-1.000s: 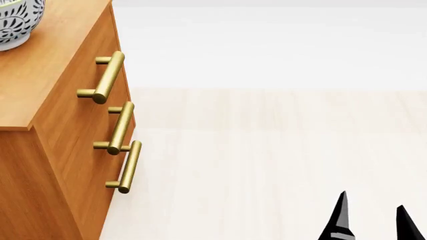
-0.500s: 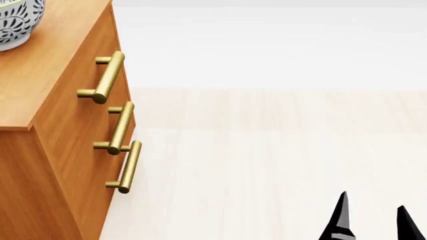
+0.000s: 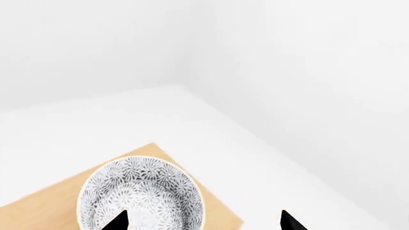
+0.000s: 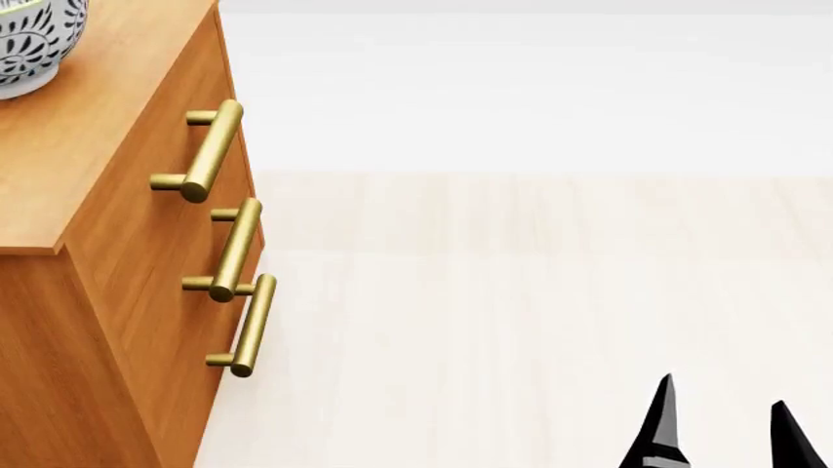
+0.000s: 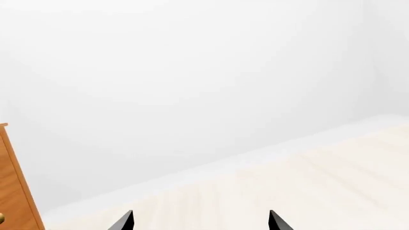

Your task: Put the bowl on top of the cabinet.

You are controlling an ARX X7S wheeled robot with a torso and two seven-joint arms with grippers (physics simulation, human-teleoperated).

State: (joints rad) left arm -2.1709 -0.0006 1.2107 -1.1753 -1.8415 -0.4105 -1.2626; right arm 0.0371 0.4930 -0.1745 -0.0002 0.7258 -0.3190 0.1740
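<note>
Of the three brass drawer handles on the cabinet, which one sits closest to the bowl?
The top handle, just under the cabinet top where the bowl rests; the middle handle and bottom handle sit lower, farther away.

Orange-brown wooden cabinet (image 4: 92,146) is the main obstacle: its three brass bar handles (image 4: 209,151) stick out from the drawer front into open space. Beyond the cabinet front there's bare pale wood floor (image 4: 547,312), w/ wide room to pass. On the cabinet top, the deep round grey-black floral-patterned bowl (image 3: 141,197) sits near a corner, taking most of the width there; bare wood beside it.
</note>
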